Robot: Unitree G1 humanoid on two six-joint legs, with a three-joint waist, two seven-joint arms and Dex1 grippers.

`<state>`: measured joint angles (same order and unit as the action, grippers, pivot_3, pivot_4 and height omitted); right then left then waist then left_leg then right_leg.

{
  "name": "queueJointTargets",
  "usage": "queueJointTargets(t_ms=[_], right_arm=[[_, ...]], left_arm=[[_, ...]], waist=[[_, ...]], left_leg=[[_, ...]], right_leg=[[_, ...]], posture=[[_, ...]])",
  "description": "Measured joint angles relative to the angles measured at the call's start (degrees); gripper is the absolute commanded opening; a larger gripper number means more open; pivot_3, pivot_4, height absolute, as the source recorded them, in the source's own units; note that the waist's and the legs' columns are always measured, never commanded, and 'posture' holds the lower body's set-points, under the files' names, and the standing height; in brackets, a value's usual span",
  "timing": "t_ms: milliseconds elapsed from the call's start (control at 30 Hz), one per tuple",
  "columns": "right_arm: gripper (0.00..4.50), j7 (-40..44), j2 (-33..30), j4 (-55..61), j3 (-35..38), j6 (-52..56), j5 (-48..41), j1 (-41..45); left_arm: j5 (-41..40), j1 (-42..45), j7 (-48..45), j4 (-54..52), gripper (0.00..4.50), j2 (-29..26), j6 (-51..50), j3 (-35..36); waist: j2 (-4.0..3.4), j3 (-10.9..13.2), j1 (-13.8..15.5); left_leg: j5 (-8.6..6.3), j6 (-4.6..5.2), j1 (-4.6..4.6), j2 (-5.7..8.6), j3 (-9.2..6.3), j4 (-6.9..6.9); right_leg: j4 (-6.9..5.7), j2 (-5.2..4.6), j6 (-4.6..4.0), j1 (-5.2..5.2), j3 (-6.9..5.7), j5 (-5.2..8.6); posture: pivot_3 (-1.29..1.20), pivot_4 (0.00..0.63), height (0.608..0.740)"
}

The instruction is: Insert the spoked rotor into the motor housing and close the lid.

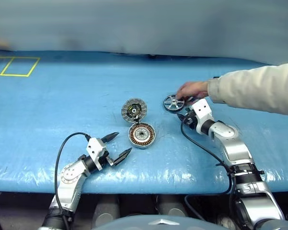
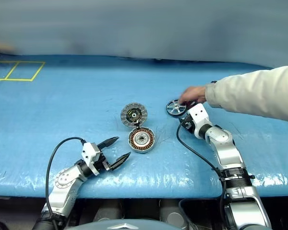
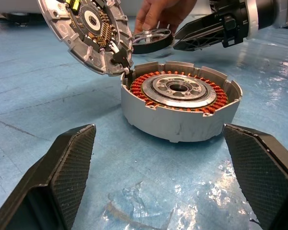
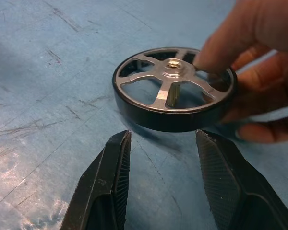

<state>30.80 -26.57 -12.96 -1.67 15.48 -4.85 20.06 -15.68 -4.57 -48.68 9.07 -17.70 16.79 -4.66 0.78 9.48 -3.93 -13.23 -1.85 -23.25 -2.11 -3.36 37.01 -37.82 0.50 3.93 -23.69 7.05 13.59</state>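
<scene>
Right gripper [image 4: 161, 143] sits just short of the spoked rotor [image 4: 175, 88], its two black fingers parted with nothing between them. A person's hand [image 4: 259, 72] holds that rotor tipped up off the blue table [image 1: 62, 96], fingertips on the right side of the rim. To do this pickup well, I judge the fingers should slide in on either side of the black rim on the near side, away from the person's fingers, and close only once the rim is squarely between the pads.

The right arm reaches forward and angles inward, its gripper tilted a little downward. Left gripper [image 1: 117, 146] is spread wide and empty, held level near the table's front edge, pointing at the motor housing [image 1: 142, 135]. The housing's copper windings are exposed, and the lid [image 1: 134, 109] stands hinged open beyond it. The rotor lies farther off to the right.
</scene>
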Motion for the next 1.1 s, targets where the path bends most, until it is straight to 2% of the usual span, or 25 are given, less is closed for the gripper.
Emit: queueJointTargets(t_ms=[767, 933, 1100], right_arm=[[2.22, -1.85, -2.02, 3.02, 3.06, 2.83, -0.72, -0.99], [2.22, 4.19, -2.35, 9.63, 4.63, 6.53, -7.38, -1.36], [2.22, 12.93, -8.67, 16.73, 3.16, 10.29, -10.13, -4.62]], left_arm=[[0.88, -0.11, 0.26, 0.00, 4.50, 0.00, 0.00, -0.01], [1.02, -0.11, 0.22, 0.00, 4.50, 0.03, 0.00, -0.03], [1.05, -0.12, 0.21, 0.02, 4.50, 0.08, 0.02, 0.01]], waist=[[-0.02, 0.01, -0.06], [-0.03, 0.02, -0.02], [-0.04, 0.02, 0.31]], left_leg=[[0.00, 0.00, 0.01, 0.00, 0.00, 0.02], [0.00, 0.00, 0.00, 0.00, -0.01, 0.04], [0.00, 0.01, -0.02, 0.03, -0.05, 0.04]], right_leg=[[-0.01, 0.01, 0.01, 0.01, 0.01, 0.00], [-0.01, 0.00, 0.01, 0.03, 0.01, -0.01], [0.02, -0.02, 0.04, 0.04, -0.01, 0.03]], posture=[[0.00, 0.150, 0.740], [0.00, 0.150, 0.740], [0.00, 0.150, 0.740]])
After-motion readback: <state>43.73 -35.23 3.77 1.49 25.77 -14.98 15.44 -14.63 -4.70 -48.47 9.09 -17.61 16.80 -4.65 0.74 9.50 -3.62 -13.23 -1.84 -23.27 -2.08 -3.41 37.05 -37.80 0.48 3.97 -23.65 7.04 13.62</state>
